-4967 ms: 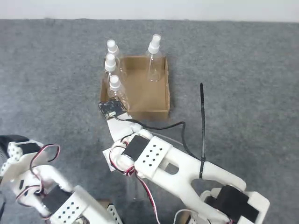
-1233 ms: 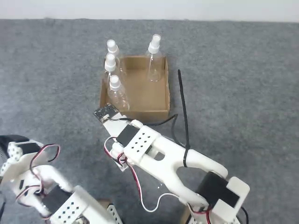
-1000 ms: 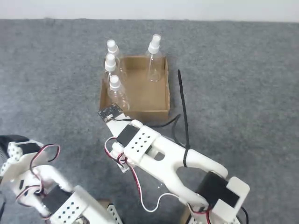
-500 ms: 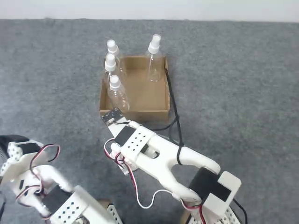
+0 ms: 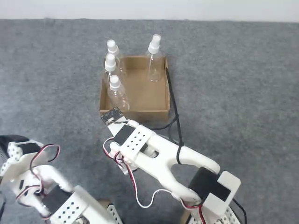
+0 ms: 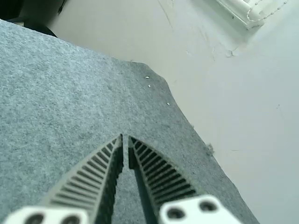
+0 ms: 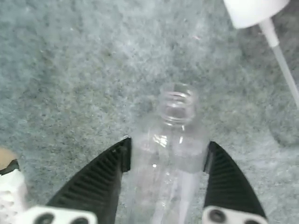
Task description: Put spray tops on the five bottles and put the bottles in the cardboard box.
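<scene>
Cardboard box on grey carpet holds four upright capped bottles. The right gripper has its jaws apart on either side of an uncapped bottle lying on the carpet, with a loose spray top nearby. The left gripper has its jaws together.

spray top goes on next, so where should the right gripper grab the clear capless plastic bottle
Grip the clear bottle on its wide round body below the shoulder, approaching from the base end, where the open right gripper straddles it. The narrower threaded neck should probably stay free for the white spray top on the grey carpet beyond.
</scene>
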Controlling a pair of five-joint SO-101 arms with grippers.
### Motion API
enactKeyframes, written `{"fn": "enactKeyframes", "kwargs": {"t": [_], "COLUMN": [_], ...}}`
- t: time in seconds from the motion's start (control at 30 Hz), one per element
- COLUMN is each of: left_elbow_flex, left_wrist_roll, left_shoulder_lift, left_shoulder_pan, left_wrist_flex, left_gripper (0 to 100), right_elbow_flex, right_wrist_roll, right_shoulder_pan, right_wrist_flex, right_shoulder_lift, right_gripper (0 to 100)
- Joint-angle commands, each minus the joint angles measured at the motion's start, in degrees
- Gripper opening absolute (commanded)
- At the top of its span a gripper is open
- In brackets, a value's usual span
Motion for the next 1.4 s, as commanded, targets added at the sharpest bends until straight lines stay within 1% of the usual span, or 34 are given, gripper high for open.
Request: {"fn": "enactKeyframes", "kwargs": {"t": [0.0,0.17,0.33,0.8,1.27,1.37], "left_elbow_flex": [-0.57,-0.57,-0.57,-0.57,-0.57,-0.57], "left_wrist_roll": [-0.26,-0.26,-0.26,-0.35,-0.35,-0.35], "left_shoulder_lift": [-0.79,-0.79,-0.79,-0.88,-0.88,-0.88], "left_shoulder_pan": [0.09,0.09,0.09,0.18,0.26,0.35], "left_wrist_flex": [-1.67,-1.67,-1.67,-0.62,-0.53,-0.53], "left_gripper": [1,1,1,1,1,1], "right_elbow_flex": [-4.13,-4.40,-5.45,-17.58,-26.02,-26.29], "right_wrist_roll": [-0.44,-0.44,-0.35,-0.35,-0.35,-0.35], "right_shoulder_pan": [0.04,0.04,-0.04,0.13,0.31,0.31], "right_wrist_flex": [0.57,0.66,1.36,16.13,27.74,28.18], "right_shoulder_lift": [-1.01,-1.10,-1.10,-1.10,-1.10,-1.10], "right_gripper": [10.8,8.0,8.0,8.0,8.0,8.0]}}
